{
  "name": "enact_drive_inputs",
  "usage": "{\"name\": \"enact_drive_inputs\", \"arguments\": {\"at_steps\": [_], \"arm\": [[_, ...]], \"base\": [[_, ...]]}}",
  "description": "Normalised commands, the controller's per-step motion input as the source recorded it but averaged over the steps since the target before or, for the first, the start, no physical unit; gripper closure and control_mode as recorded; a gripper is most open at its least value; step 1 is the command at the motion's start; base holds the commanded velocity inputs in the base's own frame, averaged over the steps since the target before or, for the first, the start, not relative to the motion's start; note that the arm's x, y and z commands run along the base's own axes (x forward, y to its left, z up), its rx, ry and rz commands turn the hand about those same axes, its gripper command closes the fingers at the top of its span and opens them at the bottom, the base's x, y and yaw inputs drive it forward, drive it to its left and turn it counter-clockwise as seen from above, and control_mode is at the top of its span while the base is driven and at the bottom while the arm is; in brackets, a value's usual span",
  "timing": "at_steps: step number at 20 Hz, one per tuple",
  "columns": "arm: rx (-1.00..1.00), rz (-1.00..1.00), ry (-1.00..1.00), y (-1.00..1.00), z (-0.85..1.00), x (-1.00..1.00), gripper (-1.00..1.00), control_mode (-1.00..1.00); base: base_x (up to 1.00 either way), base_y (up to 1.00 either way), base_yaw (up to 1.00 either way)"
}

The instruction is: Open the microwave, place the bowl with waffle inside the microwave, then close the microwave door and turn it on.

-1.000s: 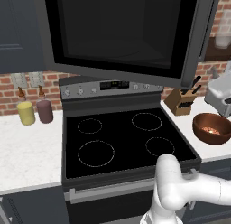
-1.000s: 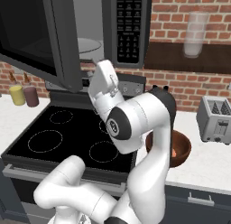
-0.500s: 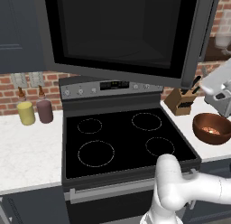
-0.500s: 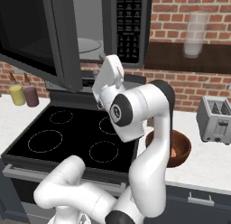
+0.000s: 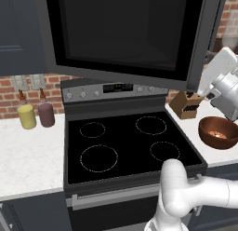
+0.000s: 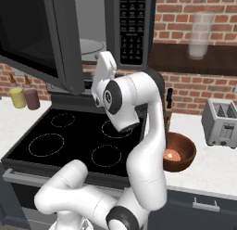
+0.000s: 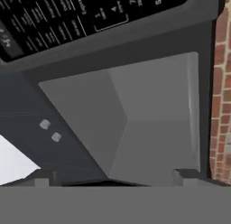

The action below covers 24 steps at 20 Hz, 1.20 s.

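The large dark grey box microwave (image 6: 92, 34) hangs above the black four-ring stove (image 5: 125, 141), its wide dark door with black glass window (image 5: 123, 32) swung open. The glossy reddish-brown round bowl (image 6: 178, 152) sits on the white counter (image 6: 217, 166) at the stove's three o'clock, orange-brown waffle pieces (image 6: 172, 155) inside. The white arm's fingers (image 7: 115, 175) stand spread, empty, pointing into the microwave near its black keypad strip (image 6: 131, 27).
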Motion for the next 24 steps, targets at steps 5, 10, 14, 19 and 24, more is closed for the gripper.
{"name": "enact_drive_inputs", "arguments": {"at_steps": [5,10,14,19,24], "arm": [[-0.25,0.06,0.12,0.00,0.00,-0.14,-1.00,-1.00],[-0.23,0.15,0.00,0.07,0.28,-0.77,-1.00,-1.00],[-0.20,0.22,0.00,0.17,0.76,-1.00,-1.00,-1.00],[-0.27,0.24,0.03,0.51,0.90,-0.83,-1.00,-1.00],[-0.55,0.11,0.26,1.00,0.53,-0.28,-1.00,-1.00]], "base": [[0.00,0.00,0.00],[0.00,0.00,0.00],[0.00,0.00,0.00],[0.00,0.00,0.00],[0.00,0.00,0.00]]}}
